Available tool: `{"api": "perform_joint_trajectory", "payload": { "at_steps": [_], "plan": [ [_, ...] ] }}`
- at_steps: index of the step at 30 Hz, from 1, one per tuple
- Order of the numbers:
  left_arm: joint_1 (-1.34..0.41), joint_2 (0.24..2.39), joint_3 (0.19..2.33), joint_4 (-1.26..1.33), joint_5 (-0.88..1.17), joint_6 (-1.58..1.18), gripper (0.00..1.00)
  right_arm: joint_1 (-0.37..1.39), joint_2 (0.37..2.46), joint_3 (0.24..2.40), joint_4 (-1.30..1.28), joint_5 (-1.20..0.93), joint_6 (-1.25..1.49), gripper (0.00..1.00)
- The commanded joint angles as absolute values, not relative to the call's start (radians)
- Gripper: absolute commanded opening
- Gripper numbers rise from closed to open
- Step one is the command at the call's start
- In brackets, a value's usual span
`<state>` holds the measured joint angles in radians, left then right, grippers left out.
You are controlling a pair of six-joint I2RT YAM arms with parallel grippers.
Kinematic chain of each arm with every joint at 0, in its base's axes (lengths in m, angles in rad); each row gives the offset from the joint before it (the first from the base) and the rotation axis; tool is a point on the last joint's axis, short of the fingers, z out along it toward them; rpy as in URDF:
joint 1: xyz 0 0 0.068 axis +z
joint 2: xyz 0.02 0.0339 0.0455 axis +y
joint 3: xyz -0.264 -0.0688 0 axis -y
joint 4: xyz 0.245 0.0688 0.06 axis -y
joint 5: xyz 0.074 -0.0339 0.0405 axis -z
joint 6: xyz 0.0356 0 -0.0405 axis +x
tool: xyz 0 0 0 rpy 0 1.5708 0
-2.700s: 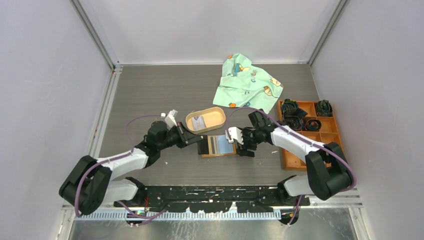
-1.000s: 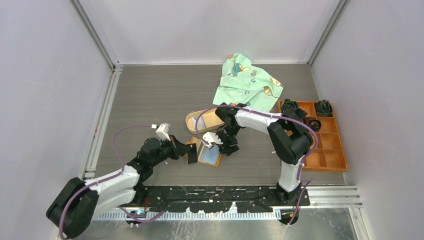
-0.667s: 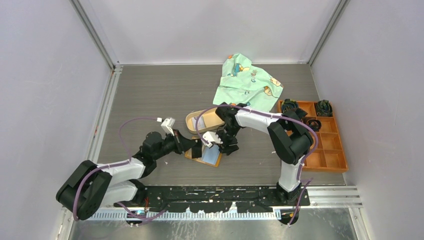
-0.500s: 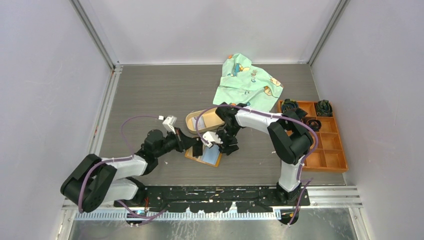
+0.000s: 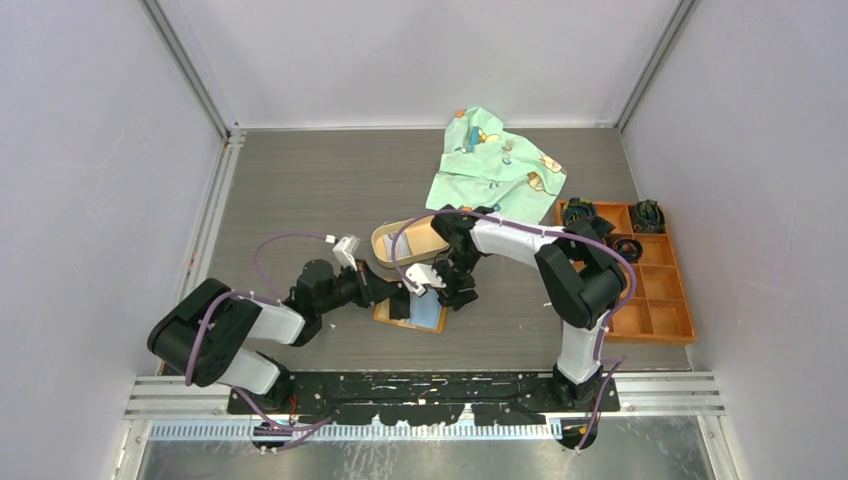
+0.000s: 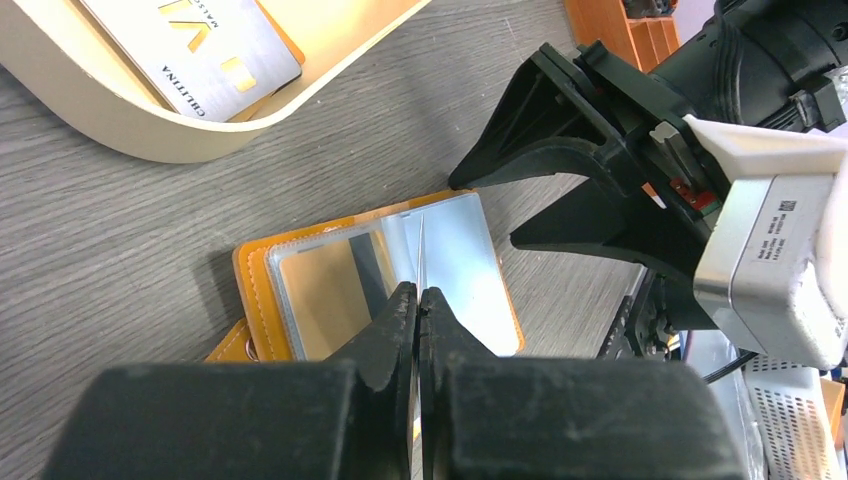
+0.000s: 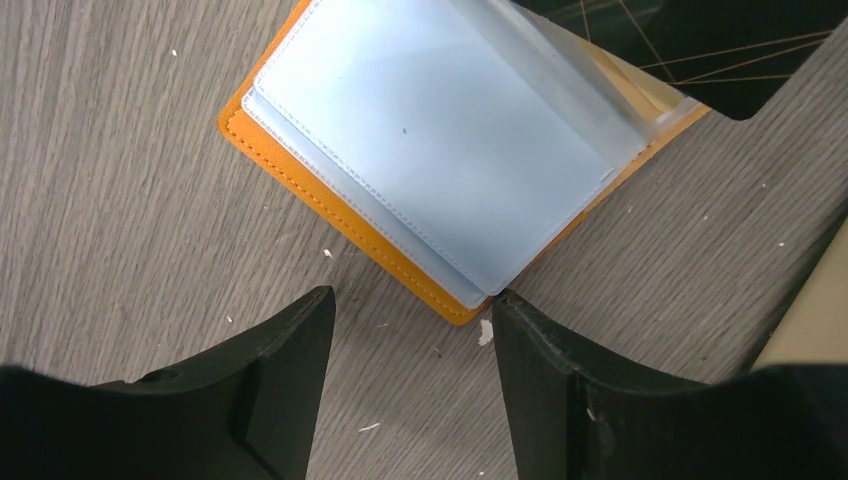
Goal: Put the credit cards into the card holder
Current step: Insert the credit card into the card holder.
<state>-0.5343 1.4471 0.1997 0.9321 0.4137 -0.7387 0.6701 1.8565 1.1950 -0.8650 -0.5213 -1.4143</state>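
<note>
While the left pincer [image 6: 418,302] pinches its sleeve [image 7: 590,78], the card holder [image 6: 325,290] lies open.

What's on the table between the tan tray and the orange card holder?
Nothing. Only bare grey table lies between the tray and the card holder, as the left wrist view shows.

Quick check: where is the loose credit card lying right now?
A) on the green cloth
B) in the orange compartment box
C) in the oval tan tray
C: the left wrist view shows a whitish card lying inside the oval tan tray, just beyond the opened card holder.
</note>
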Motion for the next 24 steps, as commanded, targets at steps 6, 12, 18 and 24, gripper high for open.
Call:
{"api": "perform_joint_trajectory", "payload": {
  "at_steps": [6,12,18,24],
  "plan": [
    [-0.568,1.524,0.135,1.177,0.345,-0.868,0.00,0.666,1.875,1.192,-0.892,-0.498,-1.434,0.65],
    [-0.599,1.615,0.111,1.312,0.278,-0.930,0.00,0.665,1.883,1.187,-0.893,-0.507,-1.436,0.65],
    [-0.609,1.701,0.076,1.431,0.230,-1.003,0.00,0.678,1.892,1.183,-0.889,-0.498,-1.435,0.65],
    [-0.614,1.681,0.065,1.431,0.199,-1.036,0.00,0.687,1.900,1.183,-0.889,-0.491,-1.434,0.65]
  ]
}}
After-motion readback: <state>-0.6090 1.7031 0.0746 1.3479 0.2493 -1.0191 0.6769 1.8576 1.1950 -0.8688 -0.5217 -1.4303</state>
